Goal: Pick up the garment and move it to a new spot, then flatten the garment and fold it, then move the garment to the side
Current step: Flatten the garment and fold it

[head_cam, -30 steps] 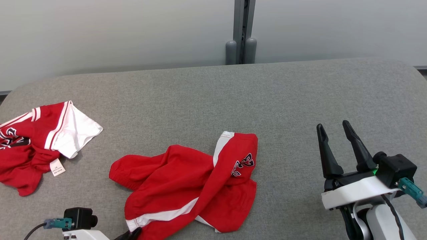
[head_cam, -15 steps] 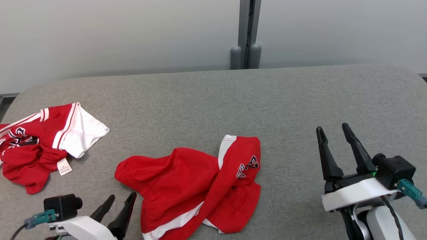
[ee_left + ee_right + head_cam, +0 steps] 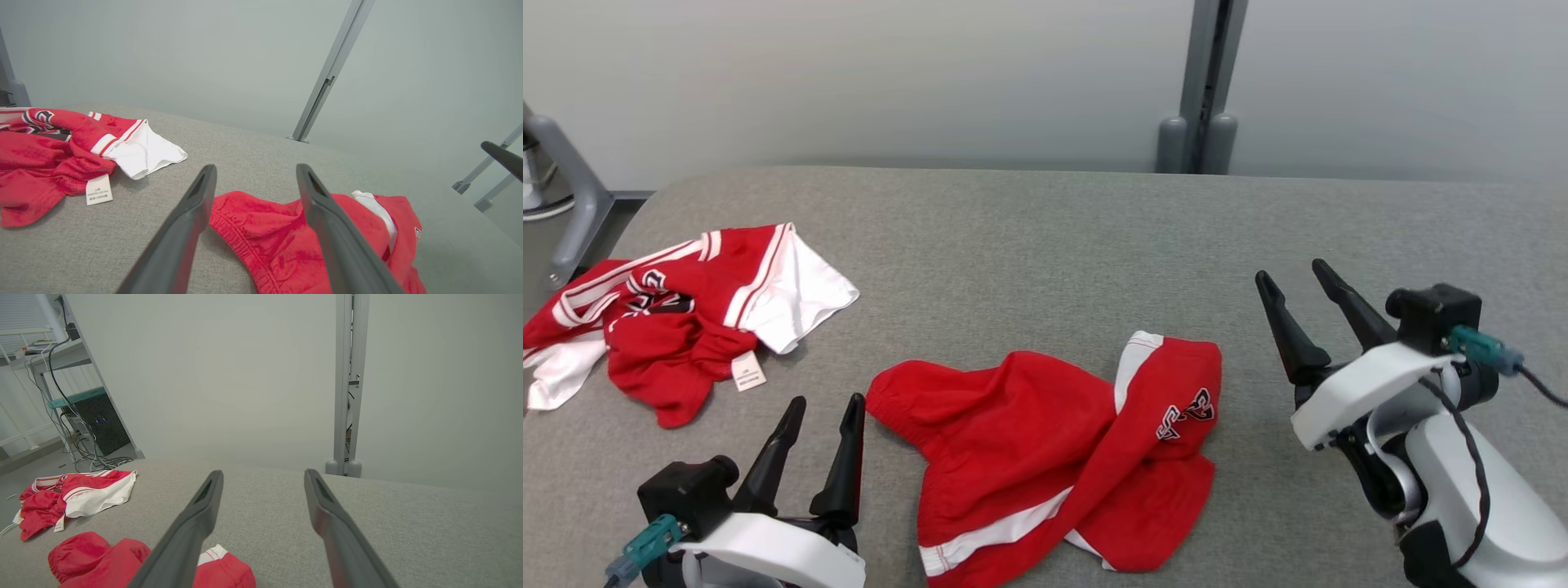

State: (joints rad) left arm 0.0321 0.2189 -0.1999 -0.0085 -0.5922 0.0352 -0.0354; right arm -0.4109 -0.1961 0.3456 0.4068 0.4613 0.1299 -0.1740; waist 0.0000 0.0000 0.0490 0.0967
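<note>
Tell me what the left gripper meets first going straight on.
Likely nothing close: the left gripper aims low over the table, skirting the shorts, toward the wall. It is high enough, so it should clear them.

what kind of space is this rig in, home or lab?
Probably a lab or test room: a grey fabric-covered table against plain wall panels with a metal post, and a black computer tower with loose cables on the floor.
</note>
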